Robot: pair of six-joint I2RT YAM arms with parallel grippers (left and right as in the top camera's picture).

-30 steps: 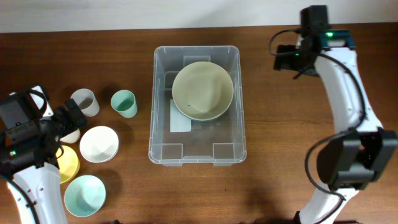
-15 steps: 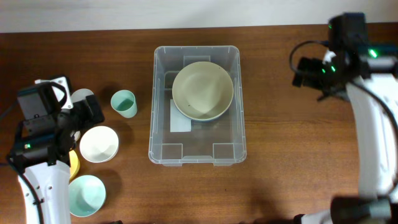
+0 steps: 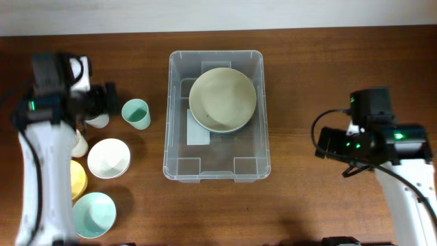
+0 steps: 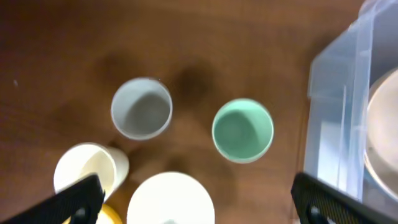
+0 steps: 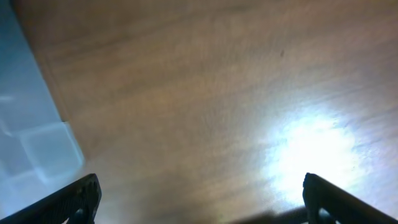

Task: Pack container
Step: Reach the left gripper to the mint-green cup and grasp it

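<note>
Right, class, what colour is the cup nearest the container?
Cup: mint green; left wrist view.

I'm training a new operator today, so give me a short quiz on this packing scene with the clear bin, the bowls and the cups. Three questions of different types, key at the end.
1. True or false: the container holds two bowls.
2. Where does the mint-green cup stand? A, inside the container. B, on the table, between the container and the left arm. C, in the right tool.
3. Fill in: the left tool and the right tool both stand ___, holding nothing.

Key: 1 false, it holds only one sage-green bowl. 2 B. 3 open.
</note>
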